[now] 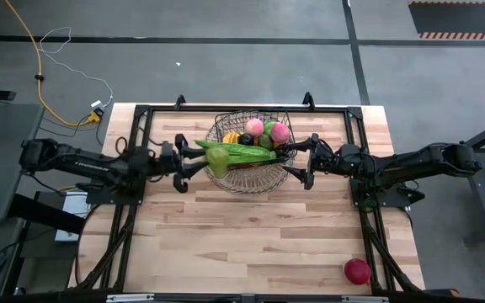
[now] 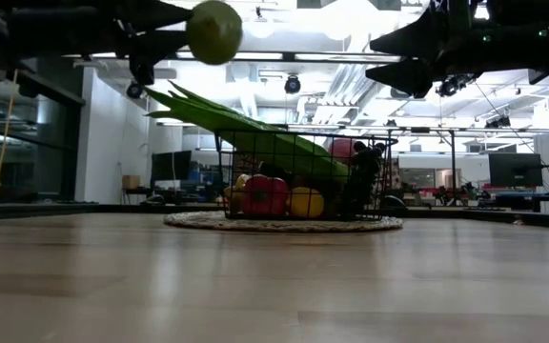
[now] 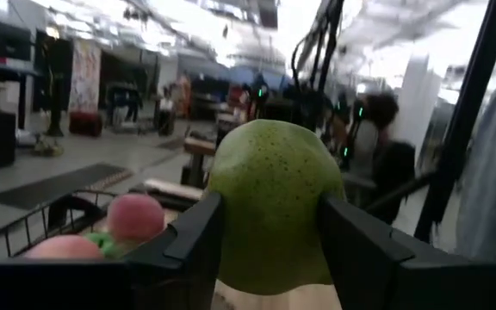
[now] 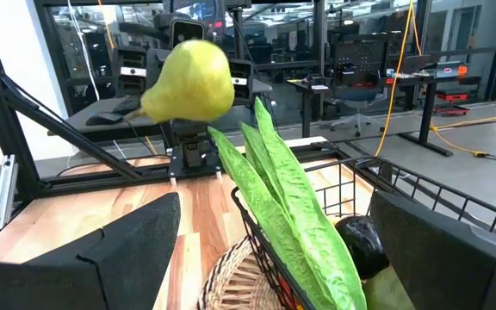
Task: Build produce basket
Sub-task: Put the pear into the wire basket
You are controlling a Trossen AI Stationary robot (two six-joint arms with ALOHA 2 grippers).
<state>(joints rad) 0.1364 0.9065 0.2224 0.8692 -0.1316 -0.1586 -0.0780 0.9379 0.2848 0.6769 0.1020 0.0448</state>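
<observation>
While the left claw grips a green pear just over the basket rim's left edge, the drop lies rightward, across the long green pods; the right claw waits open opposite; a red apple sits on the bench, well apart.

The pear's base is just above the lower frame edge; the room behind it is blurred.
</observation>
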